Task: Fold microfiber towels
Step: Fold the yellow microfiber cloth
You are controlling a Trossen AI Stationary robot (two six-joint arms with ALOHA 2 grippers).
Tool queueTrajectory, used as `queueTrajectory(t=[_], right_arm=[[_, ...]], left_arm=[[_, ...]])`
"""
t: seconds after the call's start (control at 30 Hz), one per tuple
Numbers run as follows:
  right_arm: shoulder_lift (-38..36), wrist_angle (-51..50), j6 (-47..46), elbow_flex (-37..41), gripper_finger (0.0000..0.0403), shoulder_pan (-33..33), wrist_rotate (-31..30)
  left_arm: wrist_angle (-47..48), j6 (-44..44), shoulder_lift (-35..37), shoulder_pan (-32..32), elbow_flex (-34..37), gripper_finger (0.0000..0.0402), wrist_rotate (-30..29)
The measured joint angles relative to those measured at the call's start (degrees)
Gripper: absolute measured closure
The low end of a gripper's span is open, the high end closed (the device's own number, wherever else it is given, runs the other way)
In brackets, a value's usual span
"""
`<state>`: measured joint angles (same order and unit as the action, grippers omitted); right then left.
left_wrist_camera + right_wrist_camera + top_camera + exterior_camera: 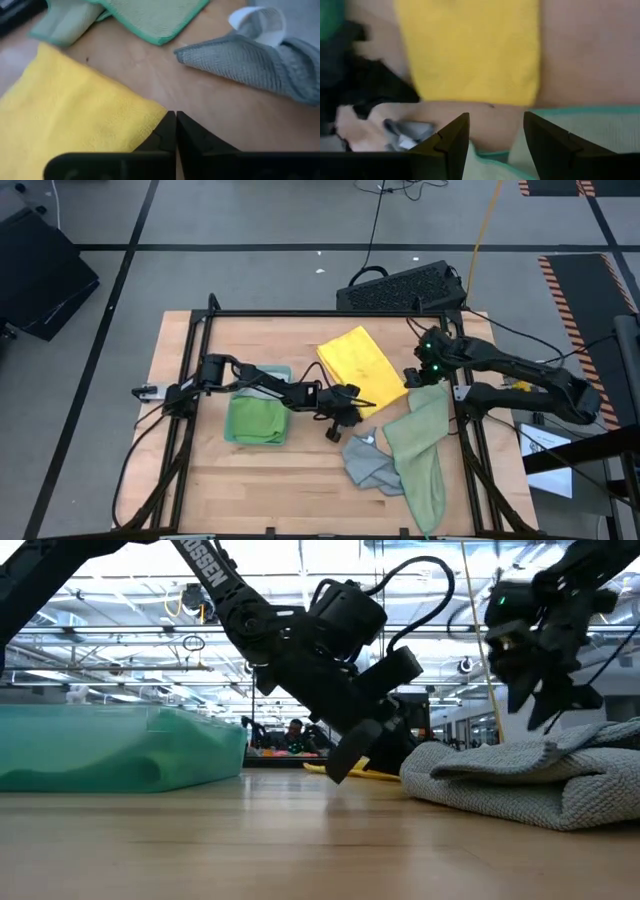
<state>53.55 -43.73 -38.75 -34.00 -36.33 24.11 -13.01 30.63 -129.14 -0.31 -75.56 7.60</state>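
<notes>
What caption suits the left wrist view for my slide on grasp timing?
Left gripper shut at the yellow towel's corner, grey towel and pale green towel lying beyond.
</notes>
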Motion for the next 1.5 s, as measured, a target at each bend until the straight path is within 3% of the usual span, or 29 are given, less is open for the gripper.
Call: queueTrajectory(t=[0.23,0.37,0.7,1.1,1.3,1.5], right_arm=[[-12.34,5.25,10.61,0.00,0.0222,9.82,-2.80],[-13.82,10.67,14.50,0.01,0.0222,17.78,-6.66],[-3.88,31.23,19.57,6.17,0.0209,34.23,-23.66],[12.45,50.79,26.40,10.45,0.0204,42.89,-37.43],[17.82,57.10,26.10,10.45,0.0247,43.16,-40.63],[19.46,58.14,22.49,10.45,0.0370,43.16,-39.61]], left_arm=[[-2.15,-14.78,4.04,0.56,0.43,0.0399,-1.11],[-3.47,-20.56,6.03,0.76,0.30,0.0399,-2.19],[-4.73,-27.30,8.72,1.19,0.14,0.0399,-3.39],[-6.03,-30.08,8.74,2.60,0.14,0.0400,-2.98],[-6.37,-31.17,8.77,2.68,0.12,0.0400,-2.58],[-7.29,-31.47,8.77,2.66,0.12,0.0396,-2.54]])
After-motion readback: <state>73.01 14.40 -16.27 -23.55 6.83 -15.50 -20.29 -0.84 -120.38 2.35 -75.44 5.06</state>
